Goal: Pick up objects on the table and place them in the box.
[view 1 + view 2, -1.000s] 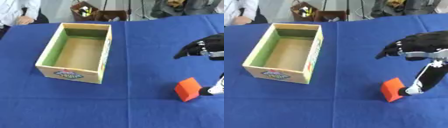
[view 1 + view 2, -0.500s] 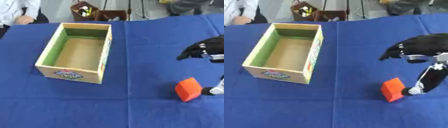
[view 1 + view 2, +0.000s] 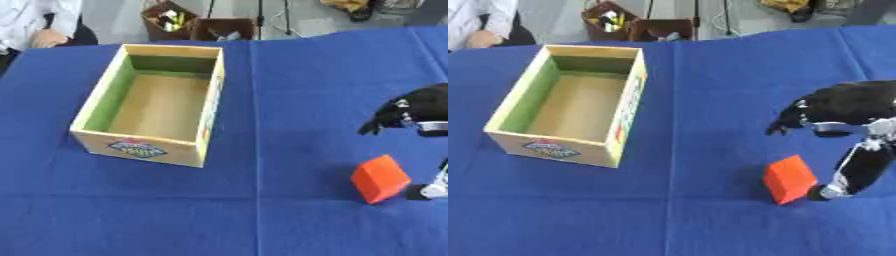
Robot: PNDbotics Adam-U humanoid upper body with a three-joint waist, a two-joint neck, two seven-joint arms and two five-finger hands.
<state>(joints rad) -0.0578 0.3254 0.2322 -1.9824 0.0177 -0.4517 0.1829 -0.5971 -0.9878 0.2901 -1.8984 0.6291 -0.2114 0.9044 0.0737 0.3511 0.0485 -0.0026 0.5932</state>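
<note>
Our right hand (image 3: 846, 112) has drifted slightly outward over the last second, yet the orange block (image 3: 788, 179) sits where it did on the blue table (image 3: 710, 100). The thumb tip looks to be touching the block's right side, fingers arched above and held apart, gripping nothing. The box (image 3: 570, 102) stands empty, well left of the fingers, so nothing is secured yet.

Box (image 3: 149, 150), front wall: a diamond-shaped coloured label (image 3: 137, 148) with lettering too blurred to read. No other text is legible.
</note>
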